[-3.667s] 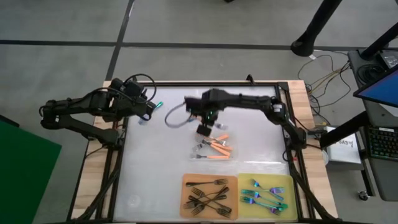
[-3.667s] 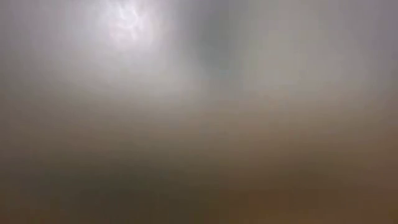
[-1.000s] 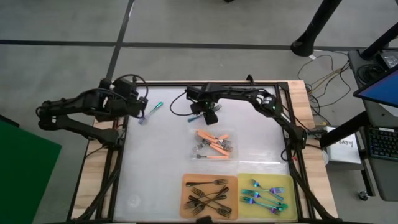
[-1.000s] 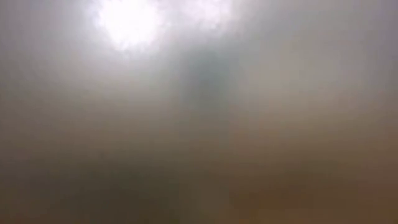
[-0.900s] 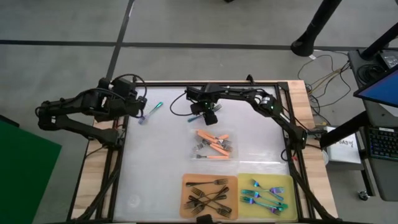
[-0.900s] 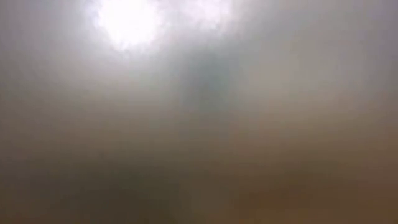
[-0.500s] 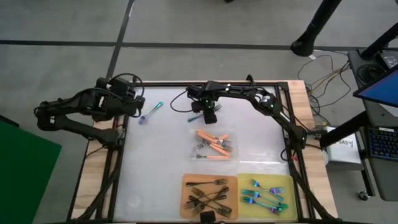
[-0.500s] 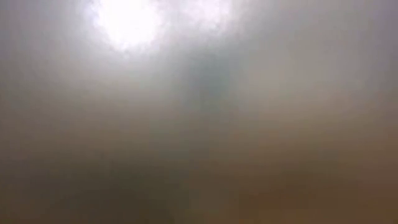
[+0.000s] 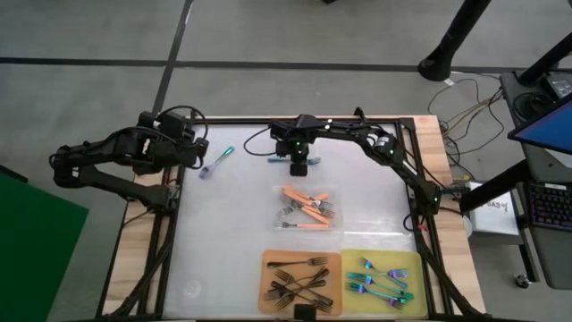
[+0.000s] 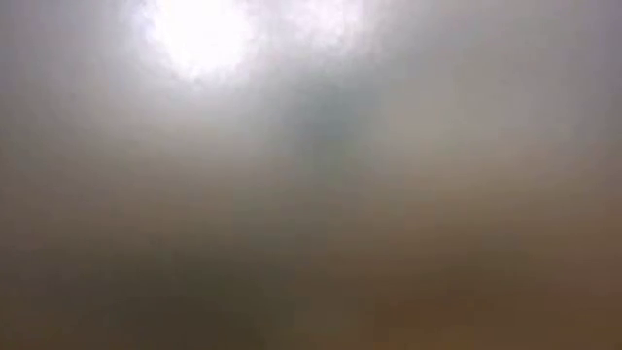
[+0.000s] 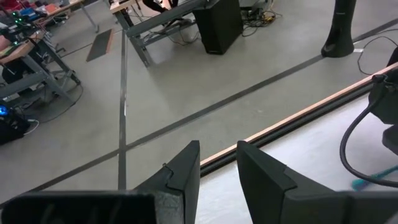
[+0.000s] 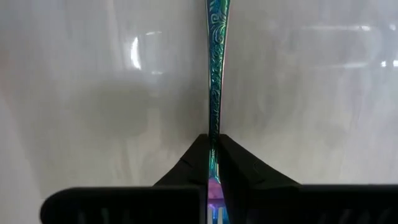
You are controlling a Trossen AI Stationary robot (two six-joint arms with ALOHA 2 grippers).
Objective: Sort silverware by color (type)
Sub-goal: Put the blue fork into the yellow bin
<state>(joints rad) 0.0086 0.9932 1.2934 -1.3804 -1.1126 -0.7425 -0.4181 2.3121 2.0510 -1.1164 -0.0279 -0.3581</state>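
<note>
Now the right hand [image 12: 213, 163] had closed on an iridescent fork [image 12: 215, 68] at the far middle of the worktop [image 9: 223, 241]. A second before, its fingers were spread wide above that fork; in this moment they pressed on the thin stem from both sides, and the fork was lying flat on the white surface. It was not lifted yet, as far as I could judge.

This meant one more stray fork was secured for sorting. It probably belonged with the other iridescent forks [image 9: 380, 279] on the yellow mat [image 9: 413, 261] at the near right corner. The black forks [image 9: 299, 284] were on the orange mat [image 9: 266, 261] beside it, and the orange-handled forks [image 9: 307, 207] were in a loose heap in the middle of the worktop, on a clear mat.

Another iridescent fork [image 9: 215, 162] lay near the far left edge, beside the left hand [image 11: 219, 167]. That hand waited there with its fingers parted and held nothing.

The low view showed only haze.
</note>
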